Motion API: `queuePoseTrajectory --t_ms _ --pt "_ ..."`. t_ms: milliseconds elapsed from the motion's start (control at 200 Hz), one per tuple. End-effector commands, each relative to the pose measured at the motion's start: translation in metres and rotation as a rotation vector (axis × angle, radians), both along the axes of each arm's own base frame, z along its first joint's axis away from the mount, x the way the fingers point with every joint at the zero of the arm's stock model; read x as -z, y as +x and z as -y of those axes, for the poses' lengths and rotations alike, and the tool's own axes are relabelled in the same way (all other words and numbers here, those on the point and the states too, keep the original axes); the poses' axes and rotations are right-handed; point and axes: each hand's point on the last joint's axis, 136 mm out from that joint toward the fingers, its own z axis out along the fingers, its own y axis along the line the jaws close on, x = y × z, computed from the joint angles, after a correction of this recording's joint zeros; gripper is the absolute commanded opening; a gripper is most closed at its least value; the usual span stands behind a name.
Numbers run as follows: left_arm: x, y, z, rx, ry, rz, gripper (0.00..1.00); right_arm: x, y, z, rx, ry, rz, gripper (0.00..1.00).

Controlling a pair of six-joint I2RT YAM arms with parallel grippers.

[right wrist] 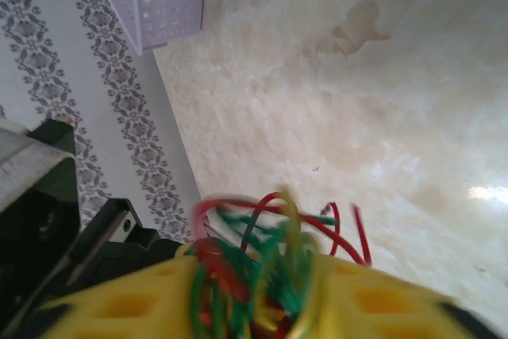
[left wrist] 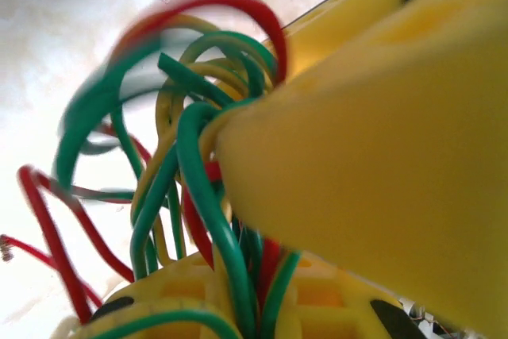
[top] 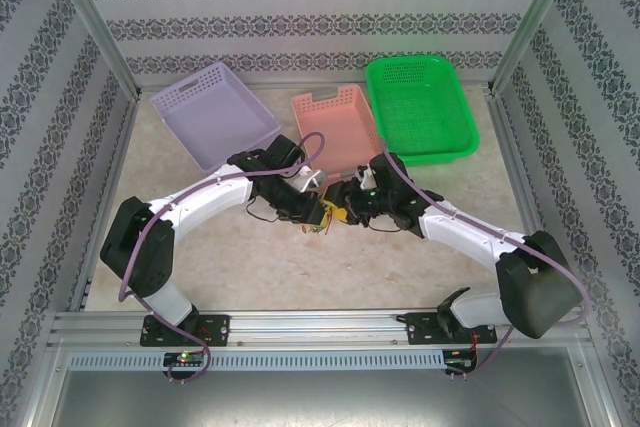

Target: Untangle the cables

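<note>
Your left hand (left wrist: 255,307) is pressed together on the cables (left wrist: 192,166). Green, red and yellow strands run down between its yellow fingers at the bottom of the wrist frame. In the overhead view the bundle sits at mid-frame, where the two hands meet over the pale surface (top: 300,287). Your right hand (right wrist: 262,311) has the strands bunched between its fingers, low in its frame. You cannot tell whether it pinches them. A lilac basket (top: 215,112), a pink basket (top: 335,127) and a green basket (top: 420,107) lie across the upper part.
</note>
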Motion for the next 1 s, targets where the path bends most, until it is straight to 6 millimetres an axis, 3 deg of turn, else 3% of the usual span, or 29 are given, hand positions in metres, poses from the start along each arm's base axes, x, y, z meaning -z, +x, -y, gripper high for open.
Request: queuePoseTrajectory --t_ms 0,155,285,350,420,540,674,754,889,994 --pt "-0.017 0.007 0.004 0.013 -0.012 0.07 0.0 0.002 0.0 -0.002 0.007 -0.015 -0.02 0.02" --pt "-0.004 0.033 -0.041 -0.205 0.255 0.18 0.0 0.011 0.006 0.038 0.147 -0.071 -0.011 0.0" --pt "-0.005 0.037 -0.06 -0.375 0.283 0.165 0.01 0.01 0.01 0.064 0.212 -0.089 0.023 0.0" --pt "-0.008 0.037 -0.062 -0.434 0.257 0.14 0.15 0.01 0.008 0.066 0.193 -0.109 0.034 0.0" --pt "-0.014 0.038 -0.059 -0.488 0.206 0.113 0.4 0.011 0.007 0.065 0.171 -0.118 0.045 0.0" --pt "-0.034 0.041 -0.052 -0.581 0.109 0.074 0.53 0.006 0.009 0.067 0.162 -0.131 0.107 0.0" --pt "-0.046 0.04 -0.055 -0.705 0.061 0.0 0.62 0.001 0.015 0.071 0.164 -0.121 0.173 0.0" --pt "-0.031 0.036 -0.06 -0.814 0.075 -0.145 0.62 -0.004 0.017 0.068 0.149 -0.097 0.214 0.0" --pt "-0.002 0.031 -0.046 -0.945 0.008 -0.406 0.59 -0.006 0.017 0.061 0.117 -0.052 0.219 0.0" --pt "0.006 0.039 -0.037 -1.031 -0.05 -0.512 0.59 -0.013 0.017 0.052 0.074 -0.025 0.247 0.0"
